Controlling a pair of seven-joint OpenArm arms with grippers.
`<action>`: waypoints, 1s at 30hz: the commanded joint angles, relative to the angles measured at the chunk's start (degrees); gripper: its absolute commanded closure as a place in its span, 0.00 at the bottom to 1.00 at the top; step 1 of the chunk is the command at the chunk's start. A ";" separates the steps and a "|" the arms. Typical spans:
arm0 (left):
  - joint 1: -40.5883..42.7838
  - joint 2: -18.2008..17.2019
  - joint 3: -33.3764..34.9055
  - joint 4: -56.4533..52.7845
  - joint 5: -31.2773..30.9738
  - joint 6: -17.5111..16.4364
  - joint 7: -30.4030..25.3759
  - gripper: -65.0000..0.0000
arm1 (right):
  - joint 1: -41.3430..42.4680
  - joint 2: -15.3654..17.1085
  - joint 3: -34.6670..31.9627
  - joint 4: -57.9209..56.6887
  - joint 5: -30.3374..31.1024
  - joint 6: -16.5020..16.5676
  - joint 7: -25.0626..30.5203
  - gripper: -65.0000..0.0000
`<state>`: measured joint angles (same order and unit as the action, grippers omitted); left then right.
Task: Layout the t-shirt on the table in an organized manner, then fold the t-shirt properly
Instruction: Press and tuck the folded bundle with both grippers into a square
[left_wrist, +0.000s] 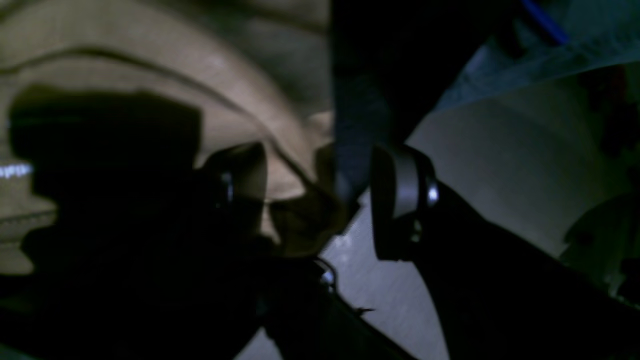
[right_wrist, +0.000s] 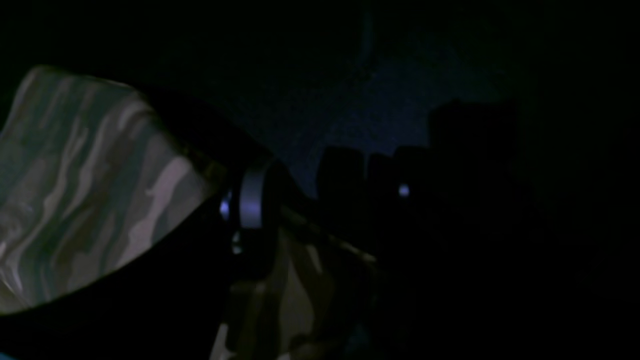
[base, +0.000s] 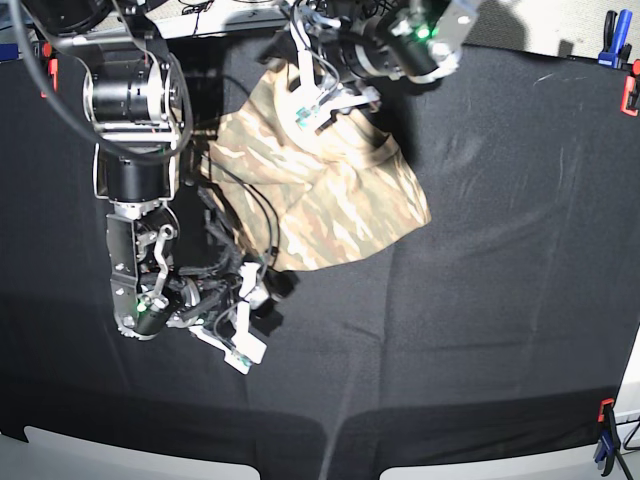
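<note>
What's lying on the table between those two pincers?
The t-shirt spans between the left pincer and the right pincer, as the base view shows.

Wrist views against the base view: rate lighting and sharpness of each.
Right wrist: nearly black, only the t-shirt faintly lit. Left wrist: dim and soft, heavy shadow on the left. Base: bright, sharp, even light across the table.

We see a robotics lab bench, black cloth over the table (base: 520, 300), clamps (base: 612, 28) along its edges, cabling at the far edge.
</note>
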<state>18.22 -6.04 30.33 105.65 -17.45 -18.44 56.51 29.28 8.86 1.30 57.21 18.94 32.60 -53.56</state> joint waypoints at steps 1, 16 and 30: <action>-0.63 0.46 0.09 0.15 -0.13 -0.37 -1.38 0.52 | 1.97 0.11 0.22 0.50 1.05 0.85 1.16 0.58; -6.10 0.11 0.04 -7.32 14.75 7.56 -1.07 0.52 | 1.03 -3.19 0.17 0.31 1.22 5.14 0.50 0.58; -6.01 0.09 0.04 -7.74 36.00 10.43 -0.59 0.52 | -5.97 -3.43 0.17 0.31 1.05 5.22 -0.59 0.58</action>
<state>12.38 -5.21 31.07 98.24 13.65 -10.28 52.47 21.98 5.39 1.32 56.71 19.62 37.60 -53.65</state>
